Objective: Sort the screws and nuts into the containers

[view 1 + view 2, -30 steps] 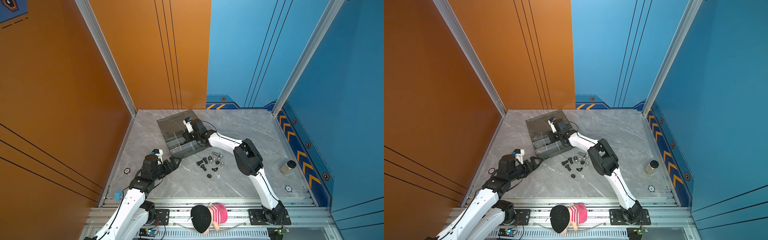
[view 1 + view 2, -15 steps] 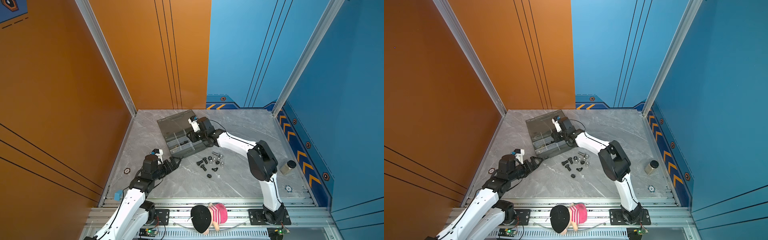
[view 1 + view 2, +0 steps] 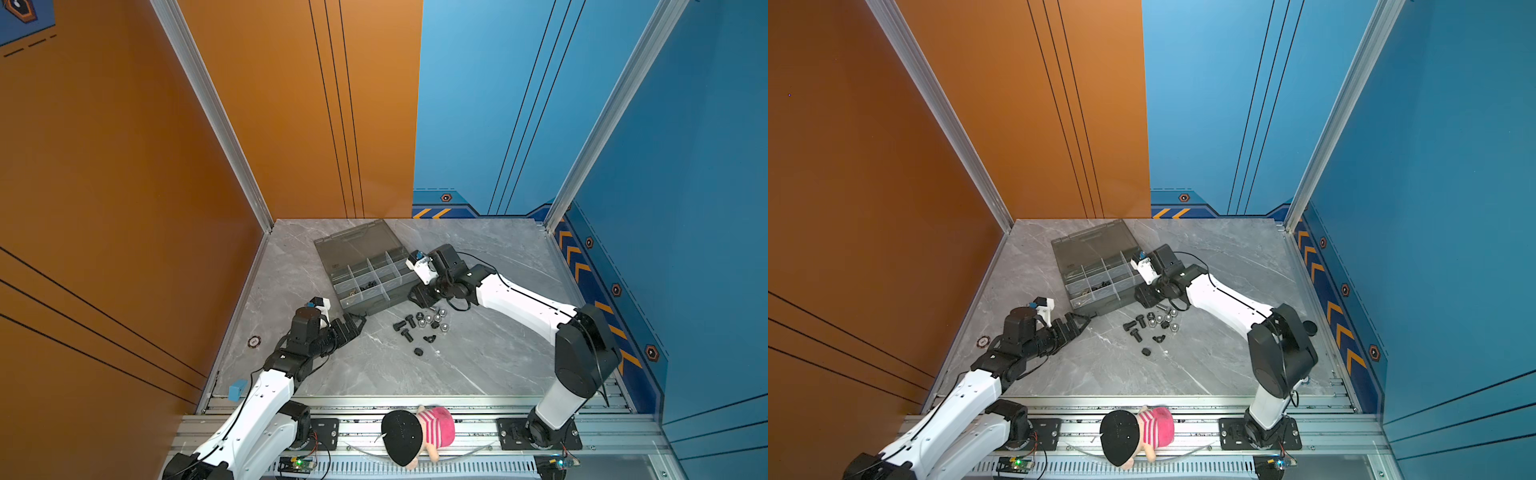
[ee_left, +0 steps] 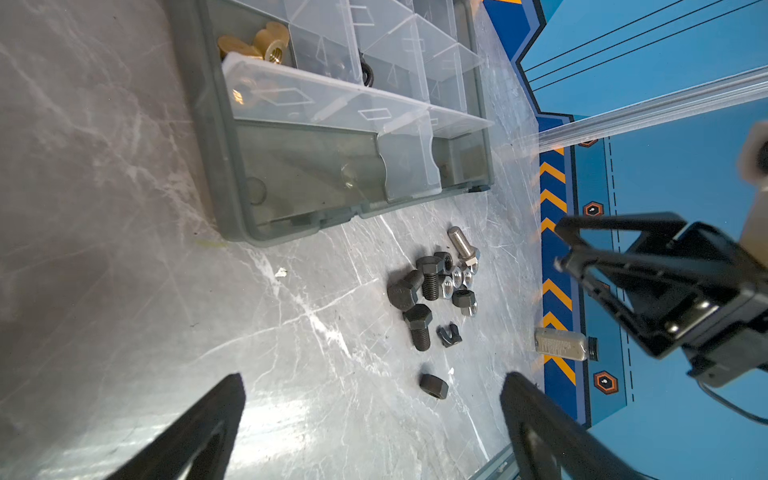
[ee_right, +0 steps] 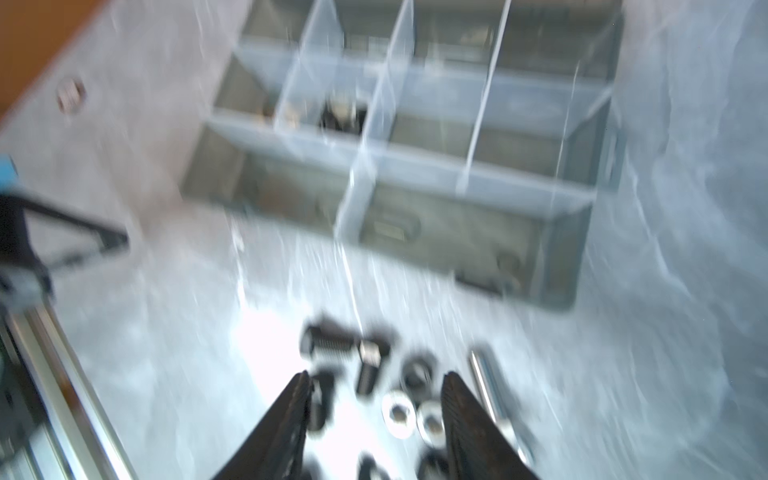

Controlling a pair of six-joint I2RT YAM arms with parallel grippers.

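Just off the near wall of the organiser case (image 3: 376,306), on the marble table (image 3: 478,365), we find the loose screws (image 3: 400,325) and nuts (image 3: 444,327) in one tight cluster. It holds stubby black bolts (image 4: 415,286), small silver hex nuts (image 4: 457,278) and one longer silver bolt (image 4: 462,245) on the side nearest the case. A black wing nut (image 4: 449,336) and a lone black nut (image 4: 434,386) lie a little apart from it, toward the front rail. The case is open, its lid (image 3: 357,245) laid flat behind it. Two brass wing nuts (image 4: 257,43) sit in a corner cell, with dark pieces (image 3: 368,286) in the cell beside them. Right gripper (image 5: 376,376) hangs directly over the cluster, fingers pointing down, jaws parted a moderate way with nothing between them. Its wrist view is blurred, so we read no finer detail there. Left gripper (image 3: 358,322) sits low just beside the case's near left corner, apart from the pile, jaws spread fully wide and gripping nothing. Further out we log a small glass jar (image 4: 561,343) near the chevron-striped wall and a plush doll (image 3: 415,432) on the front rail.
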